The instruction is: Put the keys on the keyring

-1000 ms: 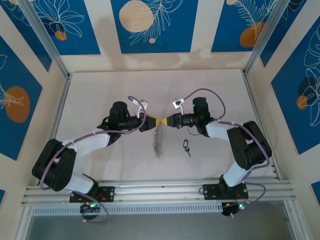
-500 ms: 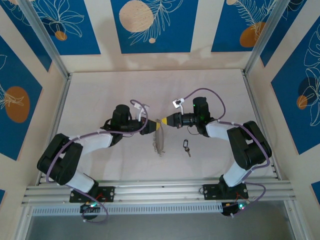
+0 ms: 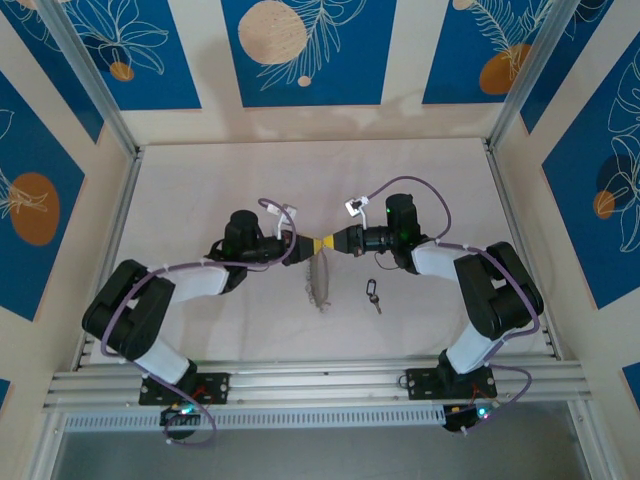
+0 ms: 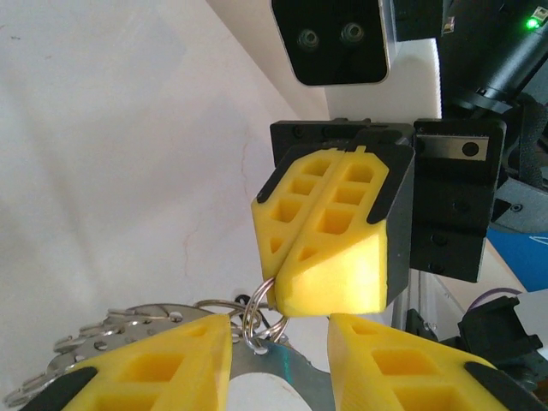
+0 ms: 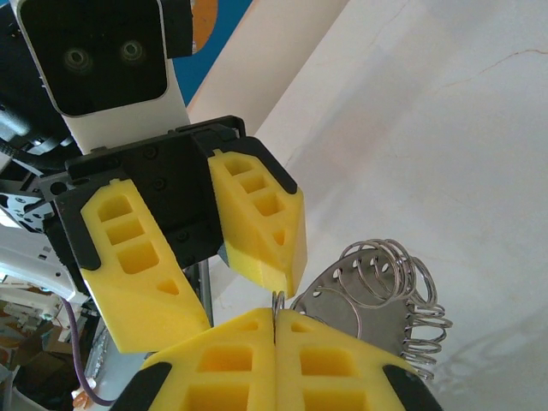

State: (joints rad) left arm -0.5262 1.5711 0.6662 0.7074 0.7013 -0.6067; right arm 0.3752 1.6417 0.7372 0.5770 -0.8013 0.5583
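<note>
At centre frame the left gripper [image 3: 298,246] has moved back in, jaws part-open astride the keyring [image 3: 320,278], which is pinched in the shut jaws of the right gripper [image 3: 335,241]. The keys [image 3: 374,293] stay unthreaded on the tabletop [image 3: 200,190], just lower right.

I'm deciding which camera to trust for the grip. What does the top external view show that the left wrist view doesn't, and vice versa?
Top external adds: the key lying loose on the table, right of the keyring. Left wrist adds: the right hand shut on a thin wire ring of the keyring, and the left hand with its fingers apart. Shared: both hands meeting tip to tip at the keyring.
</note>
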